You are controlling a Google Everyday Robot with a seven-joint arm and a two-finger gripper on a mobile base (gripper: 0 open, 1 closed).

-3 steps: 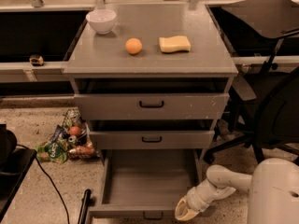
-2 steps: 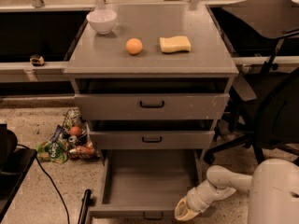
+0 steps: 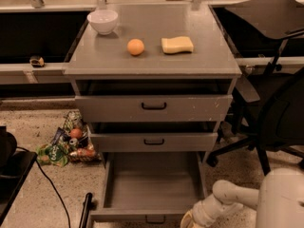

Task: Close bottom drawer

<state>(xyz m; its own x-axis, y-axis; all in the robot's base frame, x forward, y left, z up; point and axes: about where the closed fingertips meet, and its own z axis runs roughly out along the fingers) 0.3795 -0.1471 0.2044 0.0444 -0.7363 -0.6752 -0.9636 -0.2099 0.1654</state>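
The bottom drawer [image 3: 152,182] of the grey cabinet [image 3: 152,65] is pulled far out, an empty shallow grey tray. Its front panel and small black loop handle [image 3: 155,219] sit at the lower edge of the view. My white arm [image 3: 228,198] reaches in from the lower right. My gripper [image 3: 190,221] is at the drawer front's right corner, mostly cut off by the frame's lower edge. The two drawers above stand slightly open.
On the cabinet top are a white bowl [image 3: 103,21], an orange [image 3: 136,47] and a yellow sponge [image 3: 177,44]. A pile of snack bags [image 3: 66,144] lies on the floor at left. A black office chair [image 3: 270,113] stands at right. A black cable [image 3: 52,189] crosses the floor at left.
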